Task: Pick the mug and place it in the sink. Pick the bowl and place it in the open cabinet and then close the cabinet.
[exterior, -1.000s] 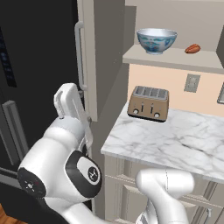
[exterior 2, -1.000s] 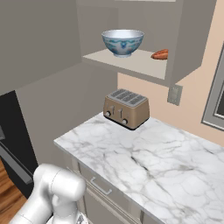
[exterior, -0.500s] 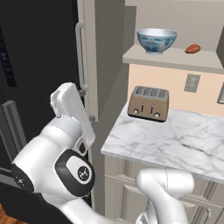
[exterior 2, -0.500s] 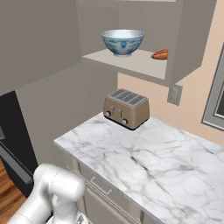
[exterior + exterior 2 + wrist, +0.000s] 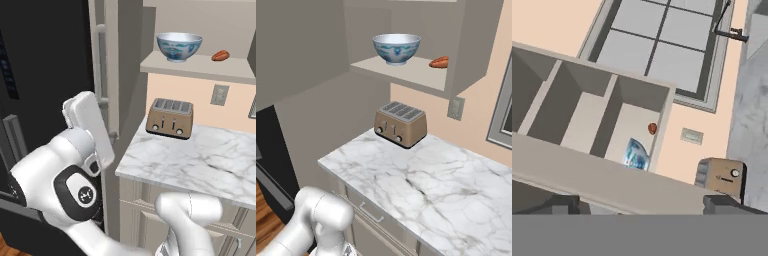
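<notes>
1. The gripper (image 5: 641,204) shows in the hand view as two dark finger tips (image 5: 558,204) set wide apart at the bottom edge, with nothing between them.
2. Just beyond the tips a broad beige-grey edge runs across that view; it looks like the cabinet's door (image 5: 612,182), though I cannot be sure.
3. Past it lies the open cabinet (image 5: 643,107), and the hand view is rolled so the shelves run slantwise.
4. The bowl (image 5: 636,154) sits inside the cabinet on the shelf (image 5: 200,66), upright, and clear of the gripper.
5. In the base views the bowl (image 5: 179,46) (image 5: 396,48) stands near the shelf's front edge.
6. A small orange-red thing (image 5: 220,55) lies on the same shelf, near the bowl but not touching it.
7. Below the shelf a tan toaster (image 5: 169,117) stands on the marble counter (image 5: 200,160), against the peach wall.
8. A wall socket (image 5: 456,108) is beside the toaster.
9. The black fridge (image 5: 45,75) stands left of the cabinet, behind the arm (image 5: 75,170).
10. A window (image 5: 662,45) and a black faucet (image 5: 731,33) show at the top of the hand view.
</notes>
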Available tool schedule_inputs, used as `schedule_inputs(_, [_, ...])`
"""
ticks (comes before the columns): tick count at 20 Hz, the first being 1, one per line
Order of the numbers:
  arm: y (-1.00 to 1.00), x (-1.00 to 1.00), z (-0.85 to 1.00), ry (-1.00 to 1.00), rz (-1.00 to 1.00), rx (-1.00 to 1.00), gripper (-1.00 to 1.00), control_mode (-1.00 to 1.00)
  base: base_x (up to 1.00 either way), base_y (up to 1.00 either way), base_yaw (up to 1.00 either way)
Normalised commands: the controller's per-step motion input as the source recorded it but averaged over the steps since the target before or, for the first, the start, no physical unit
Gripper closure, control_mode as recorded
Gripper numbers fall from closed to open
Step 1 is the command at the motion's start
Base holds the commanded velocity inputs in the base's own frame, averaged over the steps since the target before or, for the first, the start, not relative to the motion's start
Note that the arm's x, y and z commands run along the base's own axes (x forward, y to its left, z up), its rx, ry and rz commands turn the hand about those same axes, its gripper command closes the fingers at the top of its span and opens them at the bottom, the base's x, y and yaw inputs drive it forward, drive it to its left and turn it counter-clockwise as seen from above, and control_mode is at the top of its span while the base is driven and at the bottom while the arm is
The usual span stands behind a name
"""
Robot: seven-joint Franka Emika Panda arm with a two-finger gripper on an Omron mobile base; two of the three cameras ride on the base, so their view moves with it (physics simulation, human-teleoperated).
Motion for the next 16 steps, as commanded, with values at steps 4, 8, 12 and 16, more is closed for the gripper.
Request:
schedule_inputs(4, [-0.63,0.0,0.03,0.0,-0.23,0.13,-1.0,-1.0,0.0,0.0,0.0])
schedule_inputs(8, [-0.68,0.0,0.02,0.0,-0.23,0.17,-1.0,-1.0,0.0,0.0,0.0])
schedule_inputs(12, [-0.77,0.0,0.09,0.06,-0.23,0.19,-1.0,-1.0,0.0,0.0,0.0])
schedule_inputs(16, [-0.82,0.0,0.13,0.05,-0.22,0.19,-1.0,-1.0,0.0,0.0,0.0])
